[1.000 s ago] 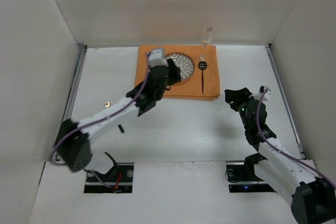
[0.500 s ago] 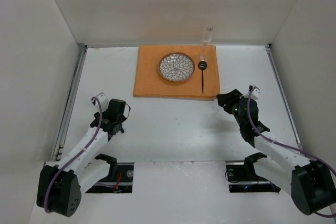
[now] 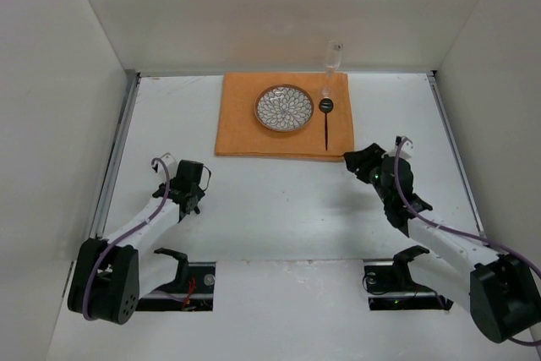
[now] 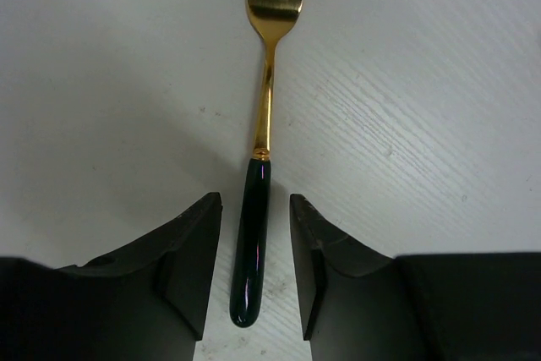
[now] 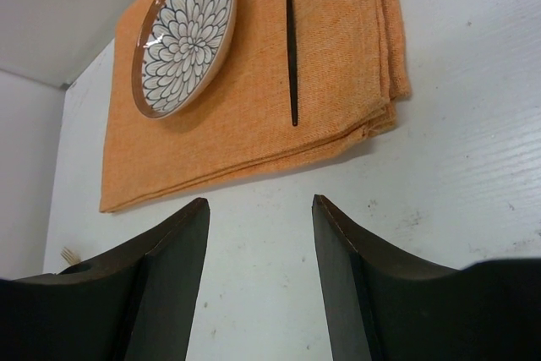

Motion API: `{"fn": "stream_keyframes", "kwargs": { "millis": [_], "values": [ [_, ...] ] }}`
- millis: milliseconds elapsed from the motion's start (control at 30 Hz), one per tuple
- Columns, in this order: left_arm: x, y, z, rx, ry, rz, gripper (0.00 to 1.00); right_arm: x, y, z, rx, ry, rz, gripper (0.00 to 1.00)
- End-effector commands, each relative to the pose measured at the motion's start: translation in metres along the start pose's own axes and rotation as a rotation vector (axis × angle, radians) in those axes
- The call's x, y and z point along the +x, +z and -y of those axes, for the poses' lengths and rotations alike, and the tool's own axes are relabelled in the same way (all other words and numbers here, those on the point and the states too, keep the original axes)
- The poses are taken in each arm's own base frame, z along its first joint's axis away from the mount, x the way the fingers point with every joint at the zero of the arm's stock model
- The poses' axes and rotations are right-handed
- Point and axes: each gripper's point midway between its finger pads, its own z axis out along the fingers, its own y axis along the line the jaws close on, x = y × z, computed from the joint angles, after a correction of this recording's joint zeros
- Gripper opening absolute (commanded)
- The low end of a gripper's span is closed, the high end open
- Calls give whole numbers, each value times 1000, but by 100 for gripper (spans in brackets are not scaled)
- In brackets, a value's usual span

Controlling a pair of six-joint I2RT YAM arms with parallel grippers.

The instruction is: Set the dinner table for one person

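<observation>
Fork (image 4: pixel 267 99) looks light, stiff, slippery; hold its dark handle (image 4: pixel 251 247). Left claw (image 4: pixel 254 217) straddles it released; right claw (image 5: pixel 259 217) released too.

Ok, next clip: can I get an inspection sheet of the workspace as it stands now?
Surface: dinner table, matte white.
Job's things: plate and spoon on orange mat, glass at its far right corner; fork lying off the mat.
Clutter: nothing seen.
Grippers: left claw open, straddling fork's dark handle; right claw open, empty.
Cables: purple cable along each arm.
Surroundings: white walls on three sides.
</observation>
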Motion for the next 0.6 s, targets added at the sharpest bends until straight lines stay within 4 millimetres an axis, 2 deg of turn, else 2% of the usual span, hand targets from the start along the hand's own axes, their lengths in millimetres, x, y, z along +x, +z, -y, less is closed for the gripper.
{"fn": "stream_keyframes", "kwargs": {
  "millis": [0, 367, 567],
  "values": [
    [7, 6, -1, 6, -4, -25, 34, -22, 3, -31, -93, 1, 59, 58],
    [13, 11, -11, -29, -10, -56, 25, -23, 0, -32, -94, -1, 63, 58],
    [21, 14, -18, -44, 16, -70, 13, -28, -4, -32, -101, 4, 82, 58]
  ]
}}
